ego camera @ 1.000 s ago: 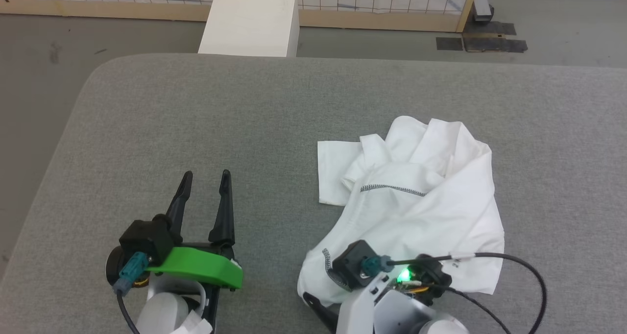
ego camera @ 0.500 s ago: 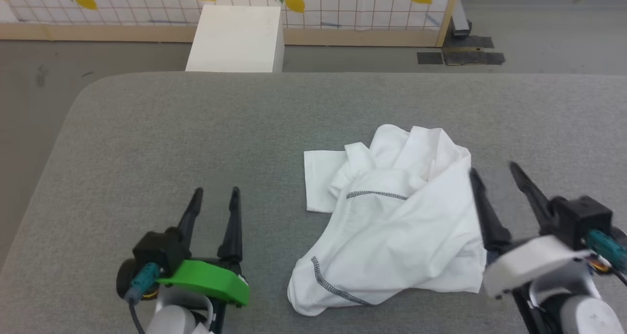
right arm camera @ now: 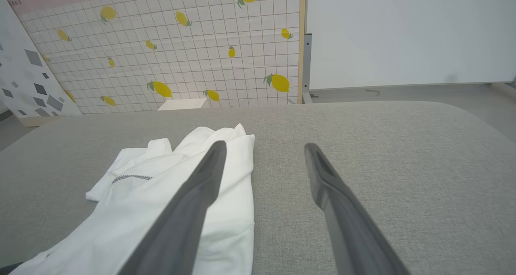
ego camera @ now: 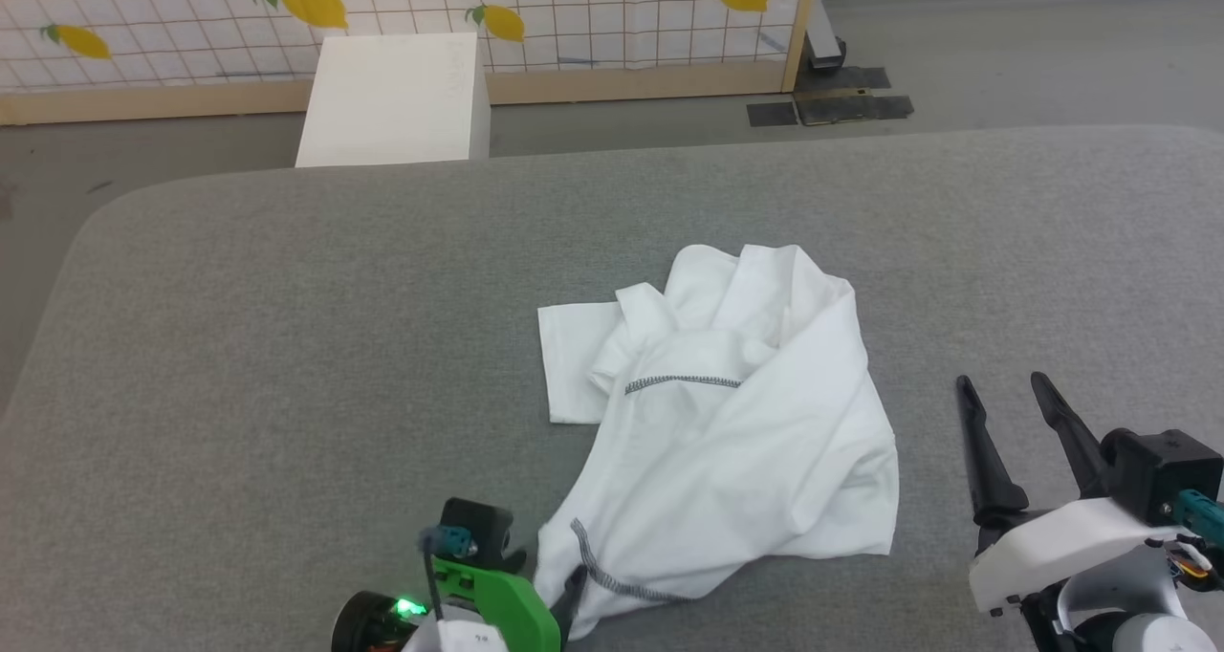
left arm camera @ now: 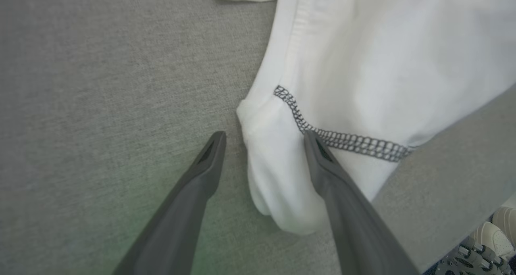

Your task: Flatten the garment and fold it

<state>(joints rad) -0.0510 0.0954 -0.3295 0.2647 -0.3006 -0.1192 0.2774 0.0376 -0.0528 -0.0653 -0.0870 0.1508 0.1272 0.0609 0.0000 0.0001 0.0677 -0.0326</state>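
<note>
The garment [ego camera: 727, 423], a white T-shirt with dark-grey stitching, lies crumpled in the middle of the grey padded table [ego camera: 287, 346]. My left gripper [ego camera: 566, 587] points down at the shirt's near-left corner. In the left wrist view the left gripper [left arm camera: 264, 136] is open, and a rolled fold of the garment [left arm camera: 278, 166] lies between its fingers. One finger is over the fabric and the other over bare table. My right gripper [ego camera: 1001, 380] stands open and empty to the right of the shirt. In its wrist view, the right gripper [right arm camera: 264, 146] points along the garment [right arm camera: 161, 194] edge.
A rigid white box [ego camera: 392, 97] stands on the floor past the table's far edge, before a lemon-patterned partition [ego camera: 535, 2]. Bare grey table stretches left of the shirt and behind it. A pale shoe [left arm camera: 498, 232] shows past the table's near edge.
The right gripper has left the shirt's near edge, opened fully and drawn away to the right. The left gripper has moved right and tipped down over the near-left corner. The head camera has shifted.
</note>
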